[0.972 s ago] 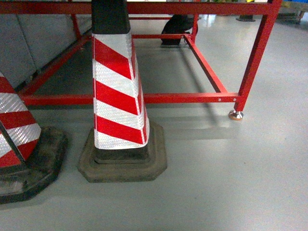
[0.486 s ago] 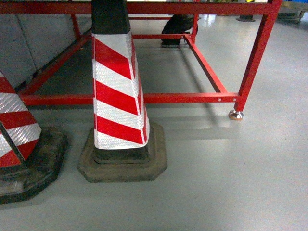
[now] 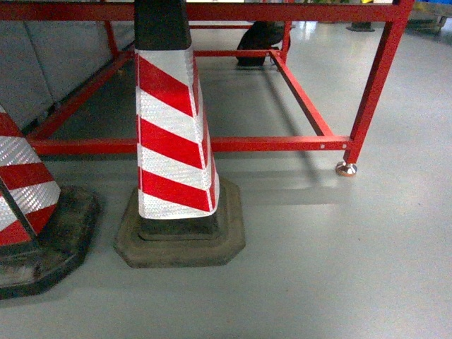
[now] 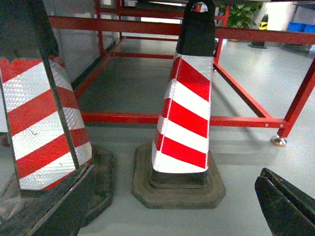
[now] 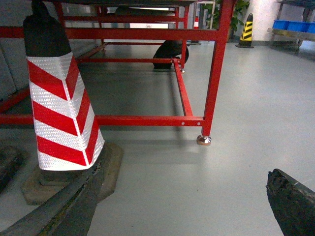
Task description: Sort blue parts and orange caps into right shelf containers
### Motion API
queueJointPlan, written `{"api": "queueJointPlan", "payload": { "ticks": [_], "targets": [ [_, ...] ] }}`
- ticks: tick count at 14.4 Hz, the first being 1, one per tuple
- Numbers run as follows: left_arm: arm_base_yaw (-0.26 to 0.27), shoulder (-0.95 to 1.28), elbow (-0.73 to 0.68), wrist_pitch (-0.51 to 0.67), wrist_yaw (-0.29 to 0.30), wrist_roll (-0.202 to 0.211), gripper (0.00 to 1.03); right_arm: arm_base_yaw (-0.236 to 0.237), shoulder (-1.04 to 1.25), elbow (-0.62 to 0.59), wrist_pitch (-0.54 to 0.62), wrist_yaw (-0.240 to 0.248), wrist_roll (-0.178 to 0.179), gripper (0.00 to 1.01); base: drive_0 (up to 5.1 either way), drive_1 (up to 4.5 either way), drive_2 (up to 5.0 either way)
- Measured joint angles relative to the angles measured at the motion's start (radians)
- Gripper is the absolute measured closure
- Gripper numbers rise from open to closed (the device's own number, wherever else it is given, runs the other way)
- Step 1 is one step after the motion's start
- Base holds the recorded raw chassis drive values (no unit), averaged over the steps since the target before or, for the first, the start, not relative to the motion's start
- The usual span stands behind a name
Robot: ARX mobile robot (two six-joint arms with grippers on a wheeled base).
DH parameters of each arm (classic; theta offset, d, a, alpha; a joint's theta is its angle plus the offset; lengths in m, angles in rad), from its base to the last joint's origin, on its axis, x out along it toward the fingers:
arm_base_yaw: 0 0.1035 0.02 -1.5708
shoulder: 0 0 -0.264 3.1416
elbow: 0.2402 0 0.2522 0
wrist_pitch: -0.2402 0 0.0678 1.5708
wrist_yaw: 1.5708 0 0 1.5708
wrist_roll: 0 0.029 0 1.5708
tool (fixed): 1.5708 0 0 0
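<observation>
Two striped cones (image 3: 173, 134) fill my head view, red frame (image 3: 282, 143) behind; no readable text. Both hands (image 4: 162, 206) (image 5: 182, 206) spread open, empty. Blue crates (image 5: 291, 24) far right on a shelf.

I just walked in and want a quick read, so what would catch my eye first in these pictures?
First, the red-and-white striped cone on its dark base, standing on the grey floor left of centre. A second striped cone sits cut off at the left edge. Behind them runs a low red metal frame, its footed leg at the right.
</observation>
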Motion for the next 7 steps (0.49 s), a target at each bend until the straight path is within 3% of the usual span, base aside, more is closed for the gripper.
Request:
{"api": "queueJointPlan", "payload": {
  "ticks": [7],
  "targets": [
    [0.0, 0.0, 0.0, -0.004, 0.0, 0.0, 0.05, 0.0, 0.0, 0.0, -0.001, 0.0, 0.0, 0.03, 0.0, 0.0, 0.0]
  ]
}}
